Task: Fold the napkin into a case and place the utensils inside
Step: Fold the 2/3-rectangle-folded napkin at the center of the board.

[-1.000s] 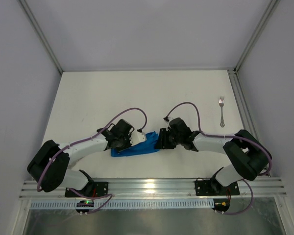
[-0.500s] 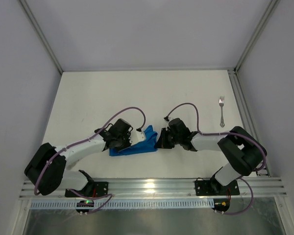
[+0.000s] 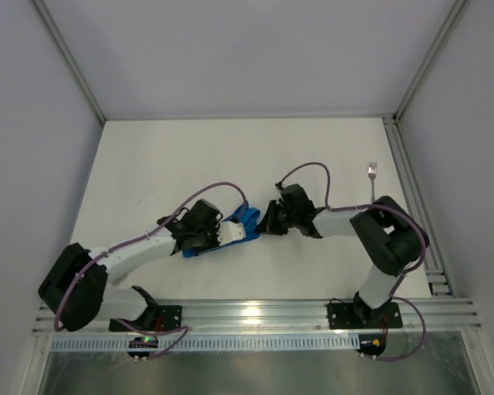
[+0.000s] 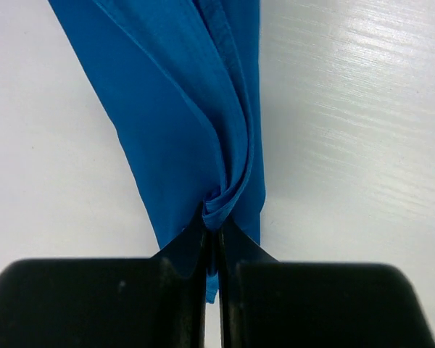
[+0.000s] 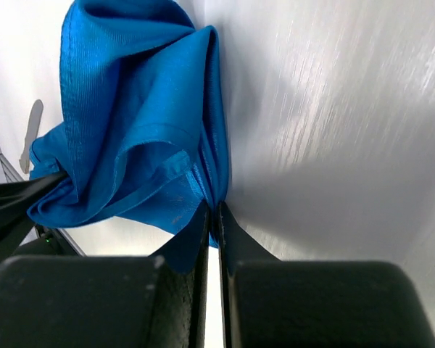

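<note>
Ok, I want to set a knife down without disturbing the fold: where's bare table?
Bare: the table beyond the napkin, up to the back wall, and the strip between it and the front rail. Crowded: the centre, where left end effector and right end effector pinch the napkin; the fork lies far right.

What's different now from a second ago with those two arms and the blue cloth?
The right fingers closed on one end of the napkin. They then drew that end a little way from the robot's near side, bunching it up between the two pairs. The left fingers kept their pinch on the other end, and the fork stayed put near the right edge.
</note>
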{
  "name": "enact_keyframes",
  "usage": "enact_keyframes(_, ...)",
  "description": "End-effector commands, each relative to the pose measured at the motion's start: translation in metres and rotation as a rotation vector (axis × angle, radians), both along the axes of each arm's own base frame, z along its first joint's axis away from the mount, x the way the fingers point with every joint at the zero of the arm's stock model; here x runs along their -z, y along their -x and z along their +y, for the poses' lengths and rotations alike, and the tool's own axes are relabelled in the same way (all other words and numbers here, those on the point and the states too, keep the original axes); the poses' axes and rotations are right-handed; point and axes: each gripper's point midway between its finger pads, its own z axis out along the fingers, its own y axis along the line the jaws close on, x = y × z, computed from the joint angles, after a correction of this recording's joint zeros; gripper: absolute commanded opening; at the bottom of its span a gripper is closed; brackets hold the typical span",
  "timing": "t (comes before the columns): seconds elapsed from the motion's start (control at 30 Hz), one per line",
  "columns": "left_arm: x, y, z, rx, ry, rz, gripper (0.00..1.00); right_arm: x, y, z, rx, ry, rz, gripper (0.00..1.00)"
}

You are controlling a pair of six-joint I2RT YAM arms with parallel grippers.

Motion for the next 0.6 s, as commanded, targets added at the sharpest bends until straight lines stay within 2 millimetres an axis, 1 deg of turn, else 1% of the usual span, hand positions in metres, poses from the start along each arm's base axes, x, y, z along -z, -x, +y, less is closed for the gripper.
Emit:
enact_keyframes(0.0,-0.005,0.000,-0.002,0.082,-0.011,-0.051,0.00,0.015,-0.010,-0.012,0.031,0.040,0.027,0.04)
enact_keyframes(0.1,0.003,-0.001,0.011,0.126,-0.092,-0.086,0.00,0.018,-0.015,-0.016,0.034,0.055,0.031,0.04)
enact_keyframes(0.13,0.007,0.003,0.013,0.143,-0.103,-0.080,0.00,0.019,-0.017,-0.018,0.033,0.068,0.026,0.04)
enact_keyframes(0.3,0.004,0.008,0.007,0.168,-0.086,-0.068,0.00,0.016,-0.026,-0.014,0.031,0.073,0.019,0.04)
enact_keyframes(0.33,0.004,0.012,0.003,0.185,-0.065,-0.053,0.00,0.015,-0.028,-0.014,0.032,0.075,0.015,0.04)
enact_keyframes(0.47,0.012,0.021,0.006,0.213,-0.072,-0.023,0.00,0.016,-0.034,-0.015,0.028,0.095,0.005,0.04)
enact_keyframes(0.53,0.018,0.018,0.010,0.204,-0.095,-0.033,0.00,0.015,-0.035,-0.015,0.005,0.107,-0.002,0.04)
enact_keyframes(0.57,0.019,0.014,0.008,0.193,-0.092,-0.054,0.00,0.014,-0.034,-0.016,0.001,0.111,-0.002,0.04)
